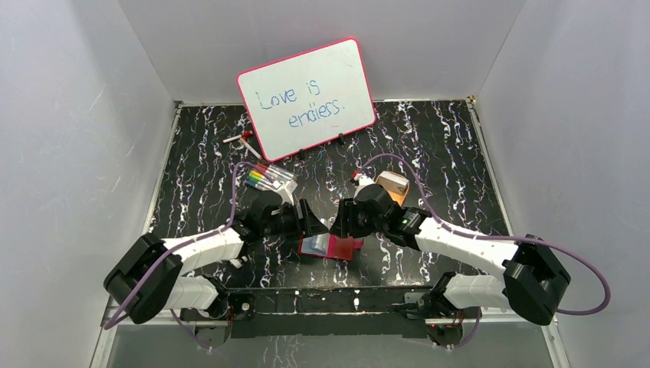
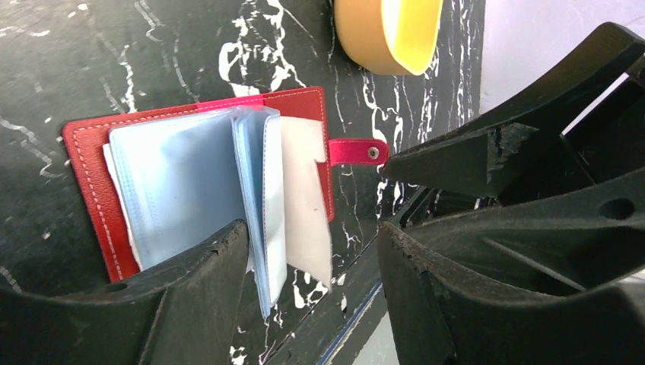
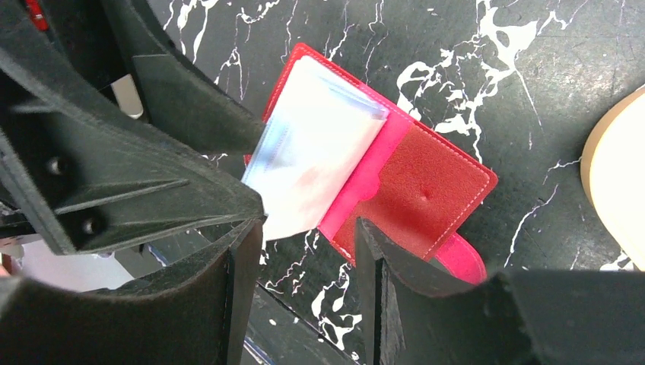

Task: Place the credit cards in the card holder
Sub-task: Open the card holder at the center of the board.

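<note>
The card holder lies open near the table's front edge, its red cover flat and its clear sleeves fanned up. A white credit card sits partly in the sleeves, its near end past the holder's edge. My left gripper is open astride that end, one finger against the sleeves. My right gripper is open over the holder's near edge, holding nothing, the card's corner beside one finger. In the top view both grippers meet tip to tip above the holder.
An orange oval tray stands just behind the right gripper, also at the edge of the wrist views. A marker set lies behind the left arm. A whiteboard leans at the back wall.
</note>
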{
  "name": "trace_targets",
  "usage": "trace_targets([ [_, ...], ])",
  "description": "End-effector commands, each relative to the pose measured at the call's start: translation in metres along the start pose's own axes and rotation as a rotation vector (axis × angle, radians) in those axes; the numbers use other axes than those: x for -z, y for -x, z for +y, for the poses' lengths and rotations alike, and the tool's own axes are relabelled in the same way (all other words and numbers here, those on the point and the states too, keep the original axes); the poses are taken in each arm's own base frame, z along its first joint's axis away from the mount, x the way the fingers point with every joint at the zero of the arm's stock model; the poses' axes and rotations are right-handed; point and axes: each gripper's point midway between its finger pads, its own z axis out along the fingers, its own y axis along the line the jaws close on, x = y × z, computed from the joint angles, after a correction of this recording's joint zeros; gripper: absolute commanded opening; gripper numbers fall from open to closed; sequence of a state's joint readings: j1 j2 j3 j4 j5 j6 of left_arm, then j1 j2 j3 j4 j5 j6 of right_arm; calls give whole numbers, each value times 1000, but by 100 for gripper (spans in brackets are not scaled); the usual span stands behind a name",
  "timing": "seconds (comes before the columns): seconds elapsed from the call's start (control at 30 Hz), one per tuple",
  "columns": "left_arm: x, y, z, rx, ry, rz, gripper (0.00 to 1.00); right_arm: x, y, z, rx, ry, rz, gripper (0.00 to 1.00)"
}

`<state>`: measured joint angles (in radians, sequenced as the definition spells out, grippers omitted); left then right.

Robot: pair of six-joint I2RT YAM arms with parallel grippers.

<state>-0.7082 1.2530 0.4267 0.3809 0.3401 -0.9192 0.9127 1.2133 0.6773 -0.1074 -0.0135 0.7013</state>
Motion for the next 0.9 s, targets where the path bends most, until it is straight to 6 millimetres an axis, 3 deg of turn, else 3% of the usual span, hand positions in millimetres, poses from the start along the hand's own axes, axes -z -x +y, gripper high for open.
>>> trace_targets([
  [0.0,-7,4,-21,-31,-88,35,60,11,7,7,4,25,-38,57],
  [0.23,-17,3,-37,-27,-173,79,60,11,1,-6,-57,-41,-23,59],
  [0.47,-17,7,-51,-31,-237,73,61,14,0,1,-163,-28,-19,73],
  [0.67,-22,11,-59,-25,-253,85,62,21,-6,-3,-79,-13,-14,87],
  [0.87,-27,11,-63,12,-262,109,64,19,-28,-14,-5,-7,50,91],
])
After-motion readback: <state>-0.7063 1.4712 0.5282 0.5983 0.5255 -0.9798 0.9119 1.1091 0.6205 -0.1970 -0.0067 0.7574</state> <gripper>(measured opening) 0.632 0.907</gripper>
